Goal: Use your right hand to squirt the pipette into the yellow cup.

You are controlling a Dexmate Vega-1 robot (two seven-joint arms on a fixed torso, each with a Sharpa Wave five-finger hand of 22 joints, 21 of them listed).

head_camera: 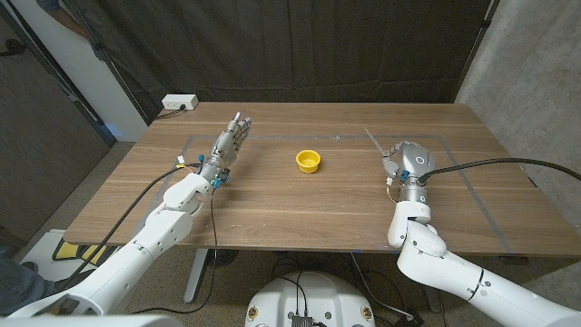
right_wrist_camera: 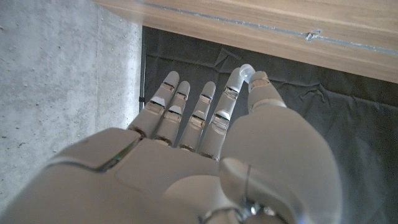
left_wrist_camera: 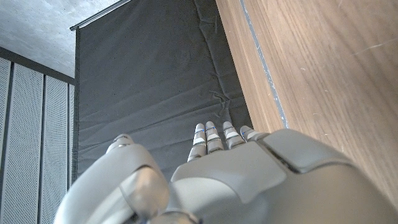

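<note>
The yellow cup stands upright near the middle of the table. My right hand is to its right, a few hand widths away, low over the wood. The pipette is a thin clear tube that sticks out of this hand toward the table's far side. Its translucent bulb sits pinched between the thumb and a fingertip of my right hand, with the other fingers stretched out alongside. My left hand is held above the table's left part with straight fingers, holding nothing; my left hand also points at the curtain.
A white power strip lies at the table's far left corner. Thin tape lines mark a rectangle on the wooden table. A black curtain hangs behind, and a concrete wall stands to the right.
</note>
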